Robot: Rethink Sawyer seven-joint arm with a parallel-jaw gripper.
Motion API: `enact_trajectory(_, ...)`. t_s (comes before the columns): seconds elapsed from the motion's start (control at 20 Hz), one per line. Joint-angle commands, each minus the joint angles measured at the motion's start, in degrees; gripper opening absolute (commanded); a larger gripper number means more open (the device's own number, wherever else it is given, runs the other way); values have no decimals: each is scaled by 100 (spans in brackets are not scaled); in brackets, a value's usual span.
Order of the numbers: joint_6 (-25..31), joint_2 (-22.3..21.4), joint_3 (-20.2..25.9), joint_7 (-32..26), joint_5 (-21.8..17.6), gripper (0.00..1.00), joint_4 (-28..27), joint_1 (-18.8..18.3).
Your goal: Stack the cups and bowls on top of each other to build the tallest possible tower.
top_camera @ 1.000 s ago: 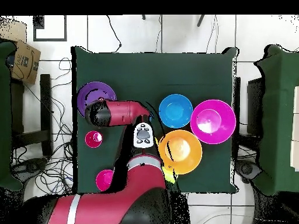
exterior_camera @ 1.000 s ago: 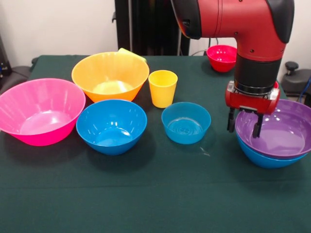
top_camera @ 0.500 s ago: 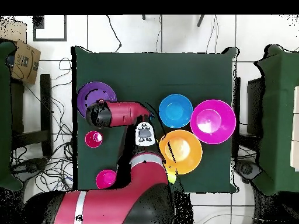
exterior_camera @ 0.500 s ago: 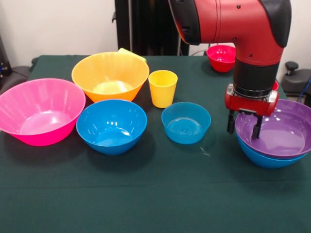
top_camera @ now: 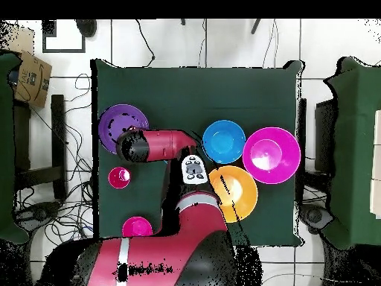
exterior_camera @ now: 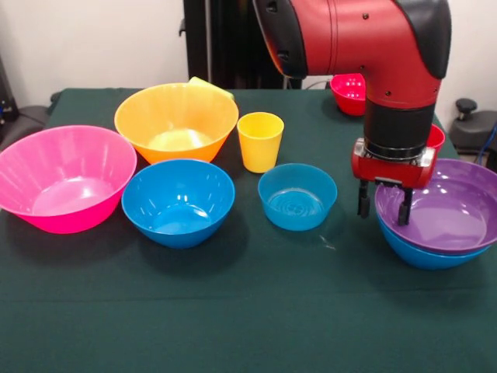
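Gripper (exterior_camera: pixel 384 205) fingers stand apart and empty, hanging at the near-left rim of the glossy purple plastic bowl (exterior_camera: pixel 443 214), with one finger outside the wall and the other over the inside.

That purple bowl sits nested in a glossy blue plastic bowl (exterior_camera: pixel 415 252) at the desk's right end in the front view, and it looks like the next piece to move.

Just left of them rests the small translucent blue plastic bowl (exterior_camera: pixel 297 196), with the yellow tapered plastic cup (exterior_camera: pixel 260 141) upright behind it. Further left are the second medium blue plastic bowl (exterior_camera: pixel 178 201), the large orange plastic bowl (exterior_camera: pixel 176 120) and the large pink plastic bowl (exterior_camera: pixel 64 176), all apart on the dark green desk (exterior_camera: pixel 233 311). 2 small red pieces, 1 a red plastic bowl (exterior_camera: pixel 351 92), lie behind the arm.

Judging from this, the next piece should be pinched by 1 wall, fingers straddling the rim. Lift it clear of its neighbours before crossing over, then centre it above the receiving bowl and lower it level. A tilted or off-centre drop could wedge or tip the pile.
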Motion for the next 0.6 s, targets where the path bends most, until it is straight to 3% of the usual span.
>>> enact_trajectory(0.05, -401, 423, 741, -338, -506, 100, 234, -211)
enact_trajectory(0.45, -275, 420, 746, -286, -584, 100, 217, -241)
enact_trajectory(0.5, -269, 420, 746, -280, -587, 0, 215, -241)
enact_trajectory(0.6, -261, 425, 729, -273, -591, 0, 193, -229)
